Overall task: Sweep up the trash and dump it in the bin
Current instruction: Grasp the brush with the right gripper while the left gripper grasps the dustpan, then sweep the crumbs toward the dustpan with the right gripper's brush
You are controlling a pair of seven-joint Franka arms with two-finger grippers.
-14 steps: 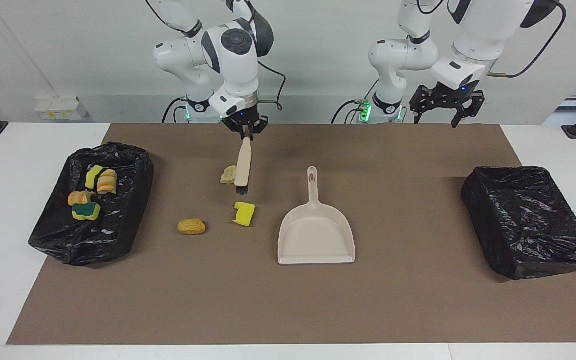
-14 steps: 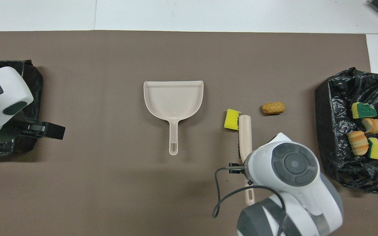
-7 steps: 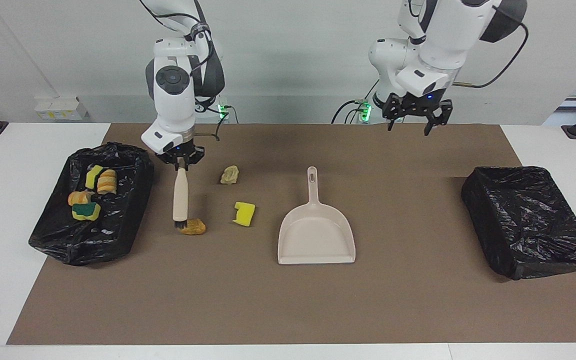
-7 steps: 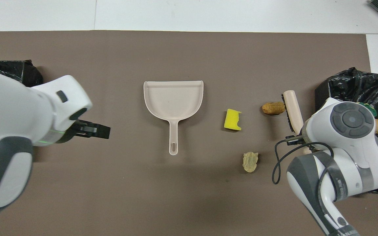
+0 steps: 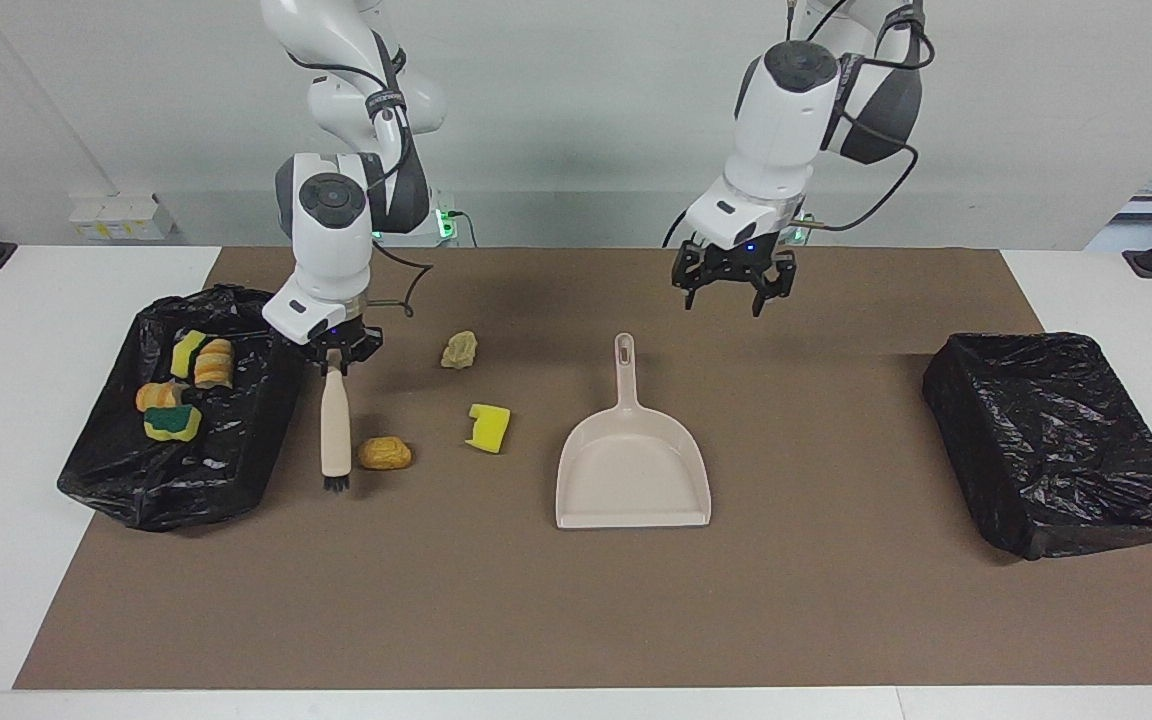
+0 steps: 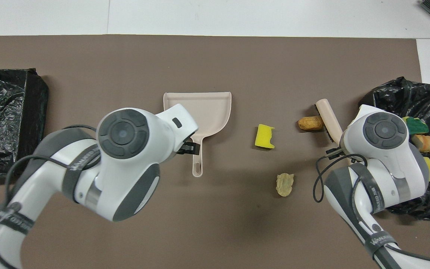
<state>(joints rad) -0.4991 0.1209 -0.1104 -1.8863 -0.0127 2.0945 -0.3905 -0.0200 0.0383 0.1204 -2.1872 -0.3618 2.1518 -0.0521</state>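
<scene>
The arm sleeves read "WANXUEXI"-like lettering, not fully legible. The right gripper [image 5: 336, 352] is clamped on a brush [image 5: 335, 430] that is held roughly level, bristles down, just beside a brown lump [image 5: 384, 453]. Three trash pieces lie on the mat [image 5: 576, 600]: the lump, a yellow sponge [image 5: 488, 427] and a pale lump [image 5: 459, 349]. Four more lie in the bin [image 5: 116, 480] at the right arm's end. The left gripper [image 5: 733, 285], fingers apart, hangs over the dustpan [image 5: 633, 470] handle, which points toward the robots. A second bin [image 5: 1056, 440] sits at the left arm's end.
</scene>
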